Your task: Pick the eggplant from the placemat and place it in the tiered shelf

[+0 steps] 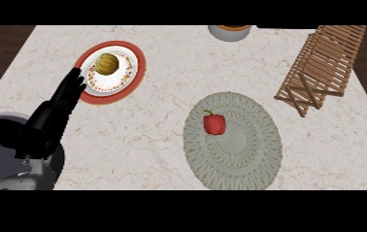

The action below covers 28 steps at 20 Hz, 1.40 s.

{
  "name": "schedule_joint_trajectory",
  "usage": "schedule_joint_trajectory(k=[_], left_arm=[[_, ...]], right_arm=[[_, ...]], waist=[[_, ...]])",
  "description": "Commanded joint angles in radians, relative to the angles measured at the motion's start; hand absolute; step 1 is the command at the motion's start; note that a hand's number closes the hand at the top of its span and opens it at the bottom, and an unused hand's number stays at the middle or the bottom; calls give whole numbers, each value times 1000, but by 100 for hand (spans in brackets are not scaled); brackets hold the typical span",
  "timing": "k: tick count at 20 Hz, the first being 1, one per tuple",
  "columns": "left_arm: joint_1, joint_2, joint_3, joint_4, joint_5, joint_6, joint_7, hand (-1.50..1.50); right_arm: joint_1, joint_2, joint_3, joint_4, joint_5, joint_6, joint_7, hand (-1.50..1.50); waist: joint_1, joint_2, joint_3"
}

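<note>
- Your left robot hand [61, 97] rests at the view's left with its fingers straight and holding nothing; the tips just reach the plate [136, 68].
- The eggplant shows. The placemat [243, 163], well to that hand's right, carries the red eggplant [214, 124] near its middle, open to a grasp from above.
- The tiered shelf [319, 63] lies farther right still, so this is probably work for the unseen right robot hand.
</note>
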Motion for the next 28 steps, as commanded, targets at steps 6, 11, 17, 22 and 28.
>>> schedule_joint_trajectory(k=[6, 11, 17, 22, 28], left_arm=[[16, -5, 2, -9, 1, 1, -2, 0], [1, -25, -36, -14, -9, -3, 2, 0], [-64, -7, -1, 57, -2, -11, -24, 0], [-46, 20, 20, 28, 16, -31, 23, 0], [-14, -39, -21, 30, -32, 13, -19, 0]], right_arm=[[-237, -247, -117, -87, 122, -157, 116, 150], [-258, -201, -44, -145, 490, -333, -39, 150], [-397, -83, 156, 56, 751, -529, -242, 150], [-579, -10, 236, 261, 753, -501, -402, 150], [-742, 4, 328, 408, 822, -395, -431, 150]], waist=[[-9, -8, -4], [36, 16, 5], [33, 14, 3], [20, 7, 3], [10, 6, 2]])
